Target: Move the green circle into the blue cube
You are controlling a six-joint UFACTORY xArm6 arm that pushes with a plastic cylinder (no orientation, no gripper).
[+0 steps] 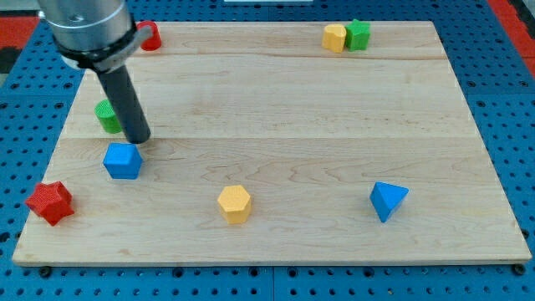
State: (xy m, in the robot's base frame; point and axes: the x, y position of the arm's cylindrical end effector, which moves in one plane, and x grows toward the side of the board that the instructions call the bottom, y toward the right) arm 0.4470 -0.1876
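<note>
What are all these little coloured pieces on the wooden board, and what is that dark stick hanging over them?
green circle: one, green, the view's left, partly behind the rod
blue cube: one, blue, just below the green circle
red star: one, red, bottom-left corner
red block: one, red, top-left edge, shape partly hidden
yellow hexagon: one, yellow, bottom middle
blue triangle: one, blue, bottom right
yellow block: one, yellow, top right, touching the green block
green block: one, green, top right
wooden board: one, pale wood, on a blue pegboard
my tip: one, dark rod's end, between green circle and blue cube
</note>
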